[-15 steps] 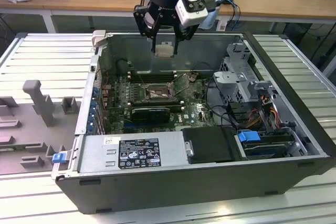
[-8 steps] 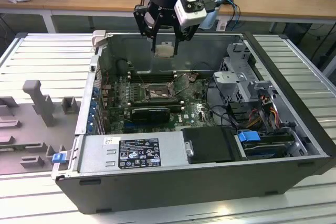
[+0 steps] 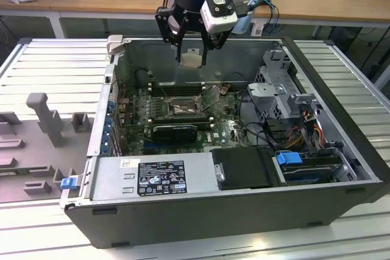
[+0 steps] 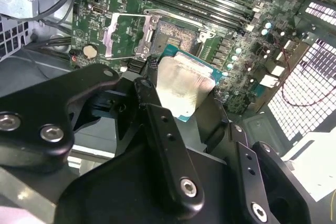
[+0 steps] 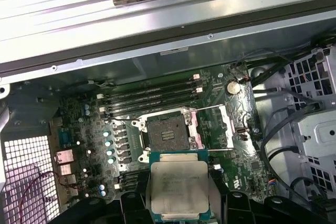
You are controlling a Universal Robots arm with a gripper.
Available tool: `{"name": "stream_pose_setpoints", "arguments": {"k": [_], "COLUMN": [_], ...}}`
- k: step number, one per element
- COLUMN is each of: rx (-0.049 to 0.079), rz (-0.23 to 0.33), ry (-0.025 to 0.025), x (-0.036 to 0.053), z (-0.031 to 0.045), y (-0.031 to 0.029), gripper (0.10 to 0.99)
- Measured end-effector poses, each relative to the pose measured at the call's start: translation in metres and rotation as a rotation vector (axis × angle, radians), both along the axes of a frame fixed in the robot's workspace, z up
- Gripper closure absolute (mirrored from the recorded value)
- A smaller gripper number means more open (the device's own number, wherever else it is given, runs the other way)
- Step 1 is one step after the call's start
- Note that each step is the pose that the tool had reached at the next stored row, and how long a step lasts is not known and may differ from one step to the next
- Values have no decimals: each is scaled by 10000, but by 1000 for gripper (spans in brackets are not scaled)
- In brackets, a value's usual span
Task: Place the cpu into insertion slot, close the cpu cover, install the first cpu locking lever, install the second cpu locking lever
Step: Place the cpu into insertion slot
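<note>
In the exterior view, the gripper [image 3: 191, 52] hangs over the far wall of the open computer case [image 3: 201, 211], clenched on the cpu [image 3: 191, 60], which shows as a pale patch between the dark fingers. The insertion slot [image 3: 183, 106] lies on the motherboard [image 3: 228, 129] below the chip and nearer this camera, almost in line with it from side to side. The chip is well apart from the slot, high above the board.

In the second wrist view, the fingers [image 4: 157, 116] grip the cpu [image 4: 184, 87] on two opposite edges, its silver face bare between them. The insertion slot [image 4: 176, 38] sits just past the chip's free edge, between it and the memory slots [image 4: 210, 3]. The cpu cover [image 4: 126, 35] is folded back, lying on the side of the slot that faces the coin cell [image 4: 91, 51], so the socket is uncovered.

In the first wrist view, the cpu [image 5: 178, 184] and the insertion slot [image 5: 167, 132] look near each other, the slot between the chip and the memory slots [image 5: 152, 98]. The chip is slightly oblong, shorter across the grip; its edges run roughly parallel to the slot's rim. The cpu cover [image 5: 212, 127] stands open beside the slot, clear of the opening.
</note>
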State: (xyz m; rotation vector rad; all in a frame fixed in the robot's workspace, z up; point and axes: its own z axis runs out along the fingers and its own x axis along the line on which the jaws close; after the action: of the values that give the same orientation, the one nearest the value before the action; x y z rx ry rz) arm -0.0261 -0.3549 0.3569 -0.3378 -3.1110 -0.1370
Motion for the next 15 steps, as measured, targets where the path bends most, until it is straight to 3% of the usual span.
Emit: {"name": "stream_pose_setpoints", "arguments": {"k": [15], "rx": [-24], "rz": [-909], "ry": [1], "x": [0], "z": [0], "y": [0], "gripper": [557]}}
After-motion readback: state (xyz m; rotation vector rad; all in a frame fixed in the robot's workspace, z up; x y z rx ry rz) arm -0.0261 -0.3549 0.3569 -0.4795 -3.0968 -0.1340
